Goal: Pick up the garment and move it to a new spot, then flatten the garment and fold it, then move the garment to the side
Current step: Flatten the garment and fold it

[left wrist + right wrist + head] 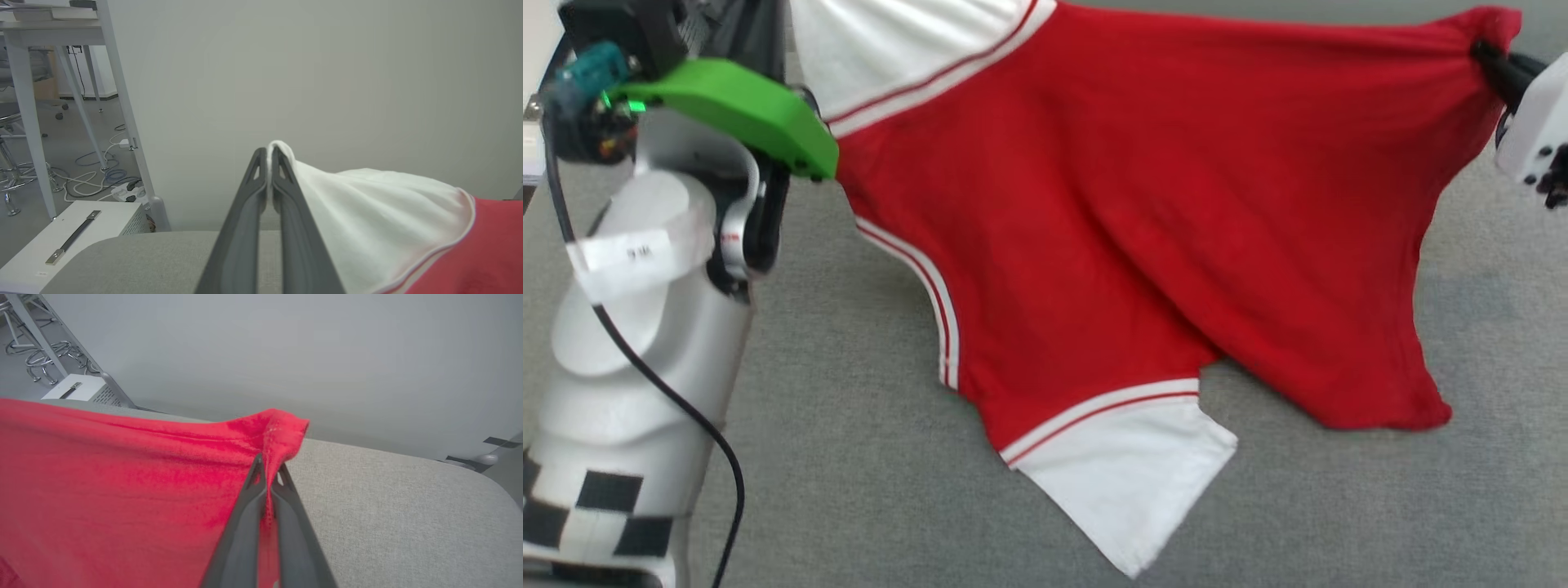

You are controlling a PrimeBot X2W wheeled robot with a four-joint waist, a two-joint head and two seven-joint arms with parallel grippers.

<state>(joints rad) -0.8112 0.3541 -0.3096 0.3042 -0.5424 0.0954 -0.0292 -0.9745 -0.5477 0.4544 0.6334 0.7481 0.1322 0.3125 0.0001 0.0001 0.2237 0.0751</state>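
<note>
So the garment [1143, 212] is strung out sideways between the two arms right now, top edge pulled pretty much straight and the rest sagging toward the grey counter [849, 425]. It's a red jersey-type tee with white short sleeves, and each sleeve joins the red with a thin red-and-white stripe. The same stripe trim runs round the neckline curve on the left side. The side facing the head camera is plain red with a few soft creases.

The left tool [269, 153] has its fingers squeezed together on the edge of the upper white sleeve [367, 212], with a bit of white cloth poking past the tips. The right tool [267, 463] is clamped shut on a bunched red corner [282, 424] at the hem end, fabric puckered around the pinch.

Down low, the other white sleeve [1127, 482] looks like it's lying on the counter, and the red hem corner [1405, 408] droops down to it too. The middle of the shirt hangs clear. The left arm's green cover [743, 114] sits just beside the upper sleeve.
</note>
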